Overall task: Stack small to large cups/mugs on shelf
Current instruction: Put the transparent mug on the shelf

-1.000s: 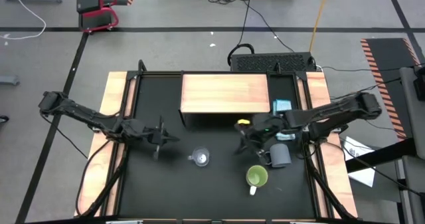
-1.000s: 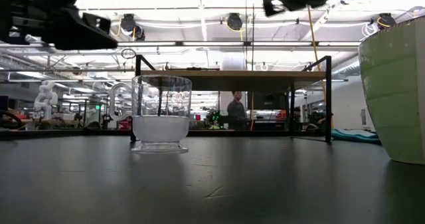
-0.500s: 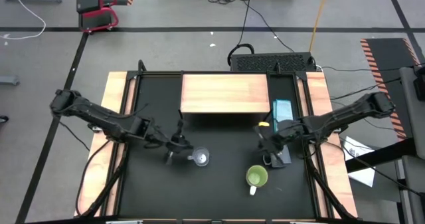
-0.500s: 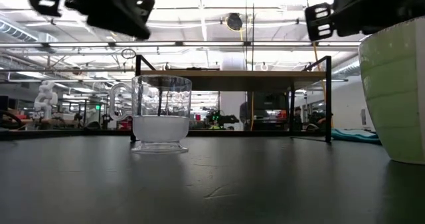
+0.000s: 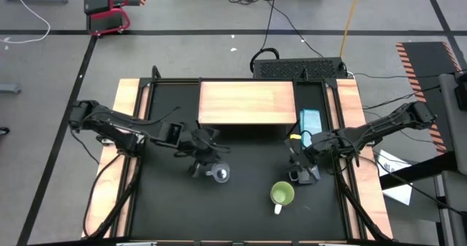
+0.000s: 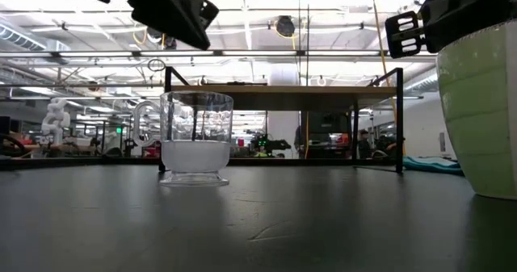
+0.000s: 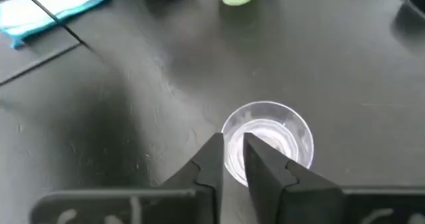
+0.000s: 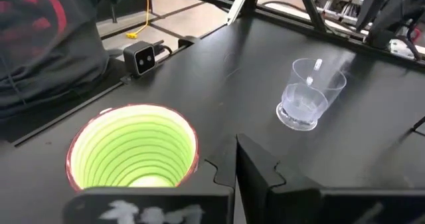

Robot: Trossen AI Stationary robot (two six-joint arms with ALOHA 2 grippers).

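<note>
Grey-blue mug (image 5: 305, 174) mostly hidden under shut right end effector (image 5: 295, 174); left end effector (image 7: 231, 159) apparently slightly parted.

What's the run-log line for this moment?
left tool: above glass cup, slightly parted | right tool: shut, over grey-blue mug | green mug: on table | shelf: no cups

grey-blue mug (image 5: 309, 171) mostly hidden by right gripper (image 5: 297, 162)
</note>
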